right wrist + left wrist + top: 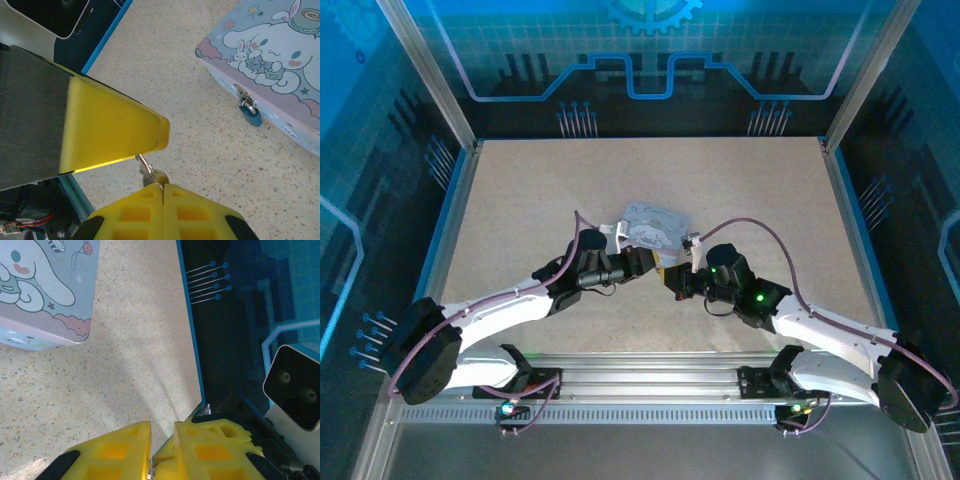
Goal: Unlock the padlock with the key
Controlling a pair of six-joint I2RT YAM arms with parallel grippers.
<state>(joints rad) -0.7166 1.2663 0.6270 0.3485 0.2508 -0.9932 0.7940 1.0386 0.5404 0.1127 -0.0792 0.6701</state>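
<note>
"Right wrist view first: where is the small thin grey metal key [150, 172]?"

"Its round head is pinched at the tips of the right gripper [163, 187], whose yellow fingers are pressed together. The blade runs up under one yellow finger [115, 130] of the left gripper [162, 432]."

"Left gripper state?"

"Left wrist view: fingers nearly together, with a slim gap. Whether they nip the blade, I cannot tell."

"And the small teal-bodied padlock [250, 115] with the metal shackle?"

"It hangs from the hasp on the side wall of the grey rectangular cartoon-lidded tin [270, 60], apart from the key. The tin rests on the speckled table [200, 150]."
</note>
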